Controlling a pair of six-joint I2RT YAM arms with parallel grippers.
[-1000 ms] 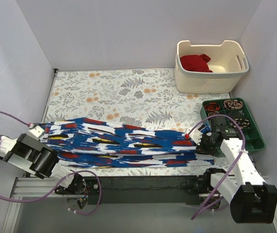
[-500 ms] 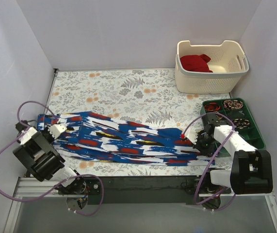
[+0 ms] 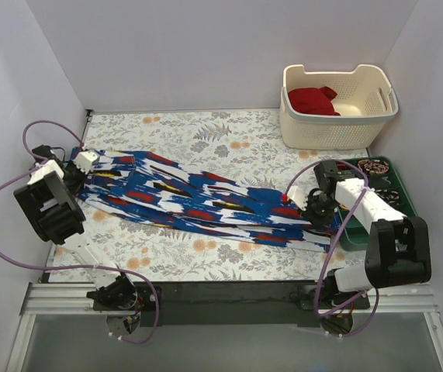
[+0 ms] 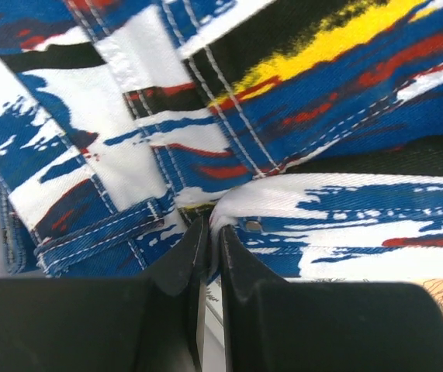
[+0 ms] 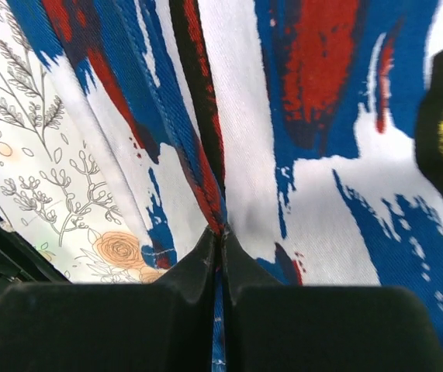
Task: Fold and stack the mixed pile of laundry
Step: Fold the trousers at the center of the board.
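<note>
Pale bare walls (image 3: pixel 205 46) box the table in on three sides, and the top is covered by a flat floral tablecloth (image 3: pixel 205 136).

Big change over the last second: the blue printed garment (image 3: pixel 198 201) was strung along the near edge, right above the arm bases. Now it's been carried back onto the middle of the table and lies as a long band slanting from back-left to front-right.

The left gripper (image 3: pixel 83 164) is pinched tight on the left end. The right gripper (image 3: pixel 306 208) is clamped on the right end, just beside the green tray (image 3: pixel 407 221). Both wrist views show fingers closed with fabric between them. On the left I think it's a stitched hem, but it's hard to say that close up.

To me this reads as spreading it out for the next fold, so early days. The red garment (image 3: pixel 312 101) sits in the basket (image 3: pixel 337 132) at the back right, not started yet.
</note>
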